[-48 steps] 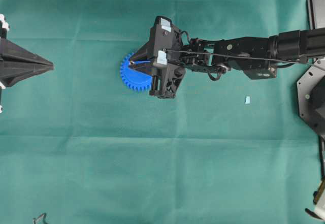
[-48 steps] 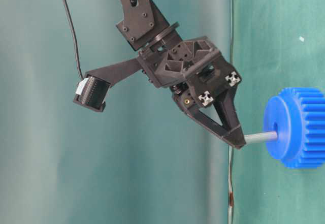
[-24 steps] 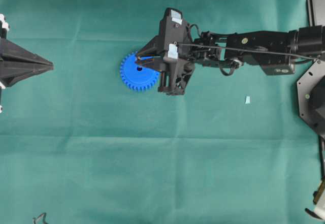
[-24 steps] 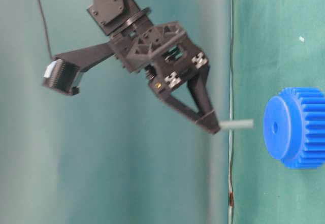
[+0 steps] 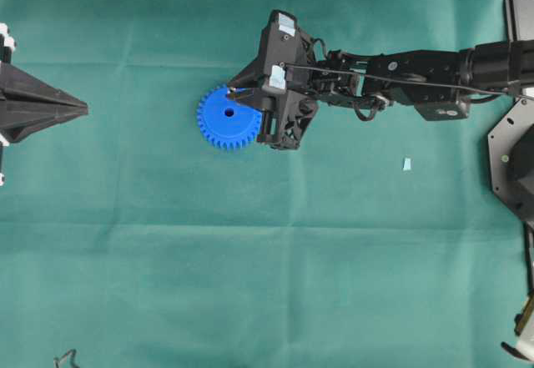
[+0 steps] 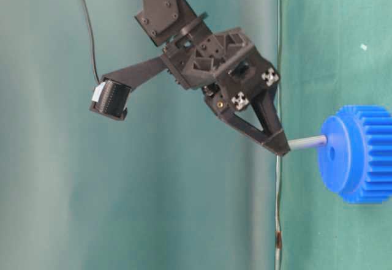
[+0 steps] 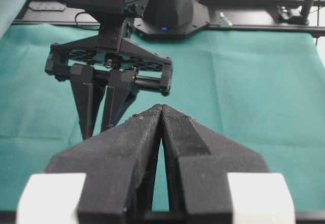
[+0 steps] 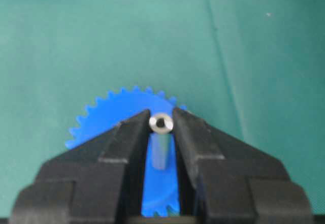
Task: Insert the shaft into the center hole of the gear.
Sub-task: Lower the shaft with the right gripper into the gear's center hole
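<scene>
The blue gear lies flat on the green cloth, and its center hole shows uncovered. My right gripper is shut on the shaft, a thin grey pin. In the table-level view the pin's tip touches the gear on its flat face, a little off the center hole. In the right wrist view the shaft sits clamped between the fingertips over the gear. My left gripper is shut and empty far to the left; its closed tips also show in the left wrist view.
A small pale blue scrap lies on the cloth right of the gear. Black robot bases stand at the right edge. A dark clip lies at the bottom left.
The right gripper lifted the shaft off the gear's hole half a second ago, then brought it back down; its tip now rests on the gear face beside the hole. The left arm has not moved.
</scene>
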You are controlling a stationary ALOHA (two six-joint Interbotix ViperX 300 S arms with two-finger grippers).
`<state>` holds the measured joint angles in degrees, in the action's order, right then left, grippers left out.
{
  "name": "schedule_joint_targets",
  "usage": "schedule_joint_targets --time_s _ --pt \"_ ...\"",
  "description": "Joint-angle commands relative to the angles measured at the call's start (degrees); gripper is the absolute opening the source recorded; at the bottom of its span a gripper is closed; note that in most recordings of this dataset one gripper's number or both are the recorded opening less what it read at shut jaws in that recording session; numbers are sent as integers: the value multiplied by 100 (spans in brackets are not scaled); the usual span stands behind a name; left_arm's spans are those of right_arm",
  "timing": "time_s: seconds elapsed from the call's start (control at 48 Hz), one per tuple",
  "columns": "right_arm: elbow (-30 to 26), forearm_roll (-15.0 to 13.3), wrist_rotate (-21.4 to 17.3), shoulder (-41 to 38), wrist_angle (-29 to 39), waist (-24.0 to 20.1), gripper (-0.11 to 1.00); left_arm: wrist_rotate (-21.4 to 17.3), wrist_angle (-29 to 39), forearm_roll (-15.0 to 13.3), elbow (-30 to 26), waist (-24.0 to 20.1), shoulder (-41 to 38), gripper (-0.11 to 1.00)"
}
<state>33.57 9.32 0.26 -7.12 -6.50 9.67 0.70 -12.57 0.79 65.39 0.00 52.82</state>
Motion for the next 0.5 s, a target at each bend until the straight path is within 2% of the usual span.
schedule_joint_targets --time_s 0.0,0.188,0.479 --pt "-70 35 9 70 -53 -9 16 0 -35 18 -141 -9 -35 0" --pt "-79 26 18 308 -281 -88 16 9 -26 18 -141 -9 -35 0" --pt "-44 62 9 114 -519 -255 16 0 -35 18 -141 -18 -44 0"
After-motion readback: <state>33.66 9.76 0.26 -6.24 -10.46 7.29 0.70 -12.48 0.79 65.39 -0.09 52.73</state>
